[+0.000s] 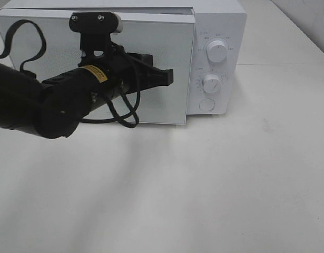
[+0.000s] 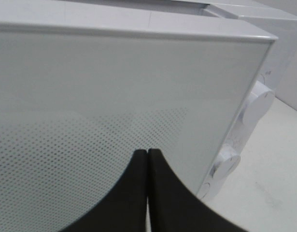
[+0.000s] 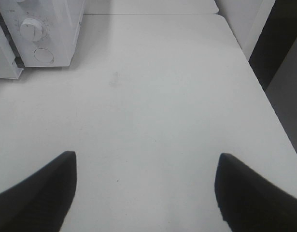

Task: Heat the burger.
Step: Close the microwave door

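Note:
The burger is out of view. A white microwave (image 1: 219, 21) stands at the back of the table. Its frosted door (image 1: 151, 47) is swung almost against the body, with a narrow gap still showing along its right edge. My left gripper (image 1: 169, 76) is shut with nothing between its fingers, and its tip sits at the door's front face. In the left wrist view the door (image 2: 114, 87) fills the frame just beyond the closed left gripper (image 2: 147, 154). My right gripper (image 3: 147, 157) hangs open over bare table (image 3: 153, 96), to the right of the microwave (image 3: 51, 29).
Two round knobs (image 1: 217, 51) (image 1: 211, 83) and a round button (image 1: 206, 105) line the microwave's right panel. The left arm's black cable (image 1: 125, 113) loops in front of the door. The table's right edge (image 3: 264, 92) drops off beside the right gripper.

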